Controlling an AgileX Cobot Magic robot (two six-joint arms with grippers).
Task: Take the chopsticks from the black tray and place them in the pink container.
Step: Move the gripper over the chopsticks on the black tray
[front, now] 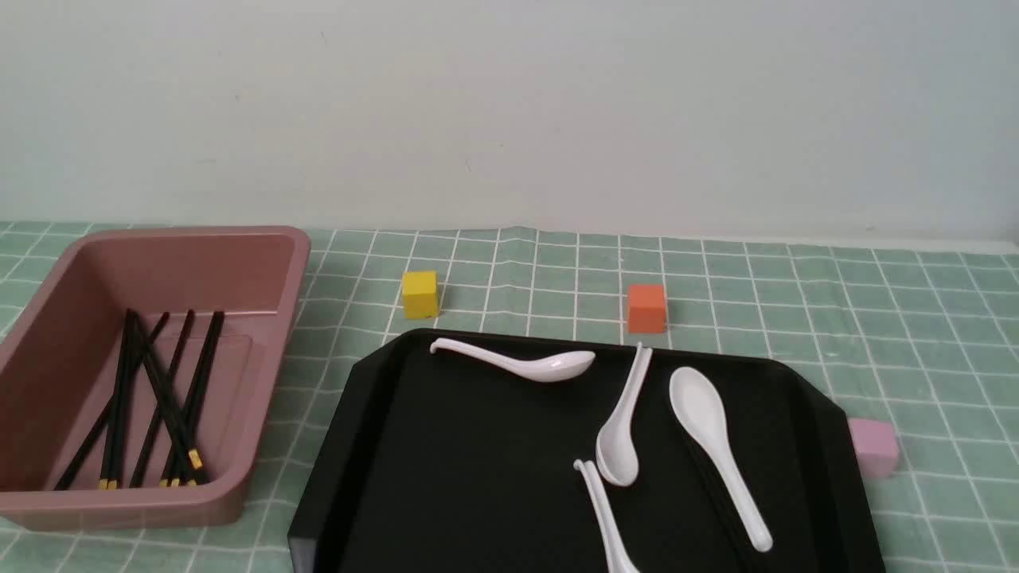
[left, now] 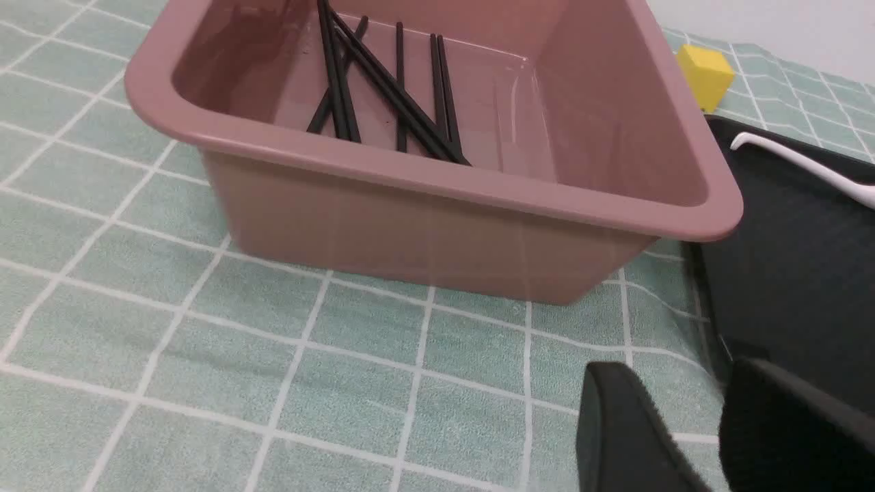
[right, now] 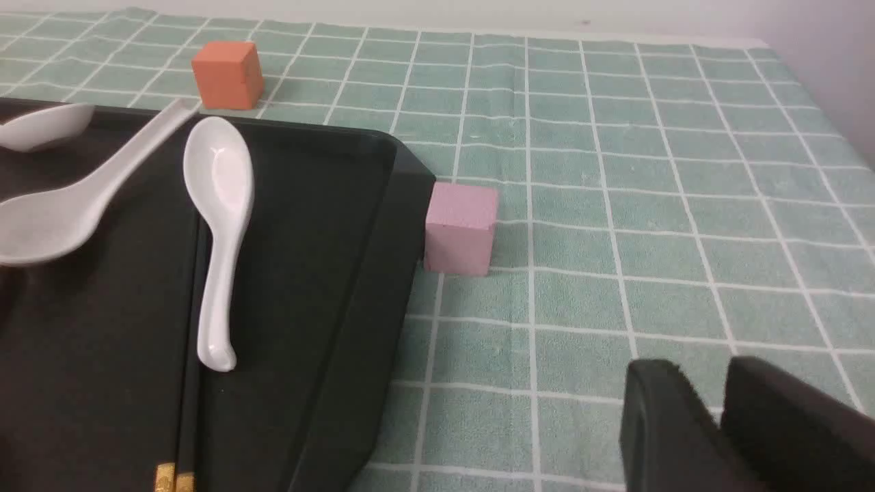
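Observation:
The pink container (front: pixel 199 232) stands at the left and holds several black chopsticks (front: pixel 151 398) with their gold bands toward the near wall. The black tray (front: pixel 478 477) lies in the middle. One more pair of chopsticks (right: pixel 188 424) lies in the tray, partly under the rightmost white spoon (right: pixel 217 225). Neither arm shows in the front view. My left gripper (left: pixel 683 372) hovers over the cloth near the container (left: pixel 424 174) and the tray's left edge, slightly open and empty. My right gripper (right: pixel 704 369) is over the cloth to the right of the tray, slightly open and empty.
Several white soup spoons (front: pixel 629 430) lie in the tray. A yellow cube (front: pixel 419 294) and an orange cube (front: pixel 646 308) sit behind it. A pale-pink cube (front: pixel 873 447) sits against the tray's right rim. A green checked cloth (front: pixel 915 318) covers the table.

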